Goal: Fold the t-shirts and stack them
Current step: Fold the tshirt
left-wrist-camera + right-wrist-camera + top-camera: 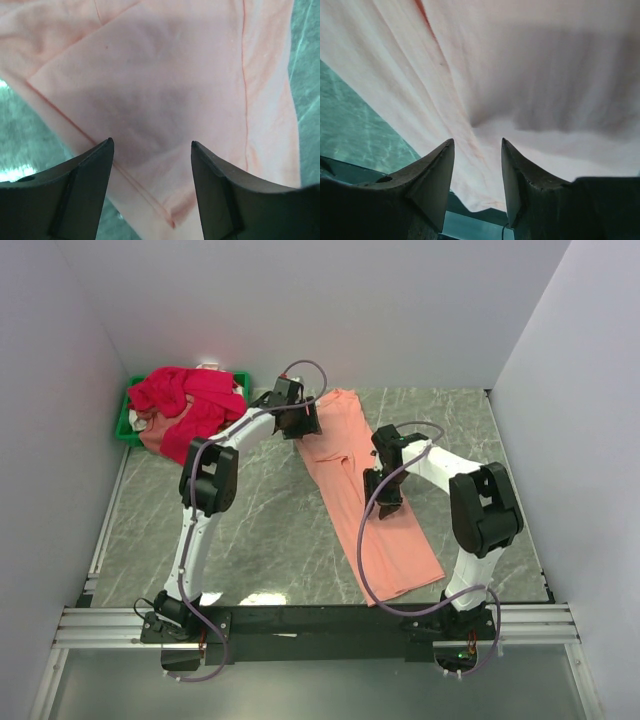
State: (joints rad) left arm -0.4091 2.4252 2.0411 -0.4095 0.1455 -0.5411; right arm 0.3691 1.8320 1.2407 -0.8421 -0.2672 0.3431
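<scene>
marble table [270, 530] bears salmon t-shirt [405, 550]; left claw [152, 145], right claw [477, 142] agape over it

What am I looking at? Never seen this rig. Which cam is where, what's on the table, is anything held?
These are two robot arms, bolted side by side at the near edge of a table. The wide picture comes from a fixed camera above and behind them. The other two come from a camera on each wrist, and the dark wedges there are that arm's own fingers.

A salmon shirt lies laid out long on the table. A green bin at the far left is heaped with pink shirts.

The left pincer hovers open over the salmon shirt's far end and holds nothing. The right pincer is over its middle with the jaws apart. The cloth puckers toward them, but I can't tell whether it is pinched.
</scene>
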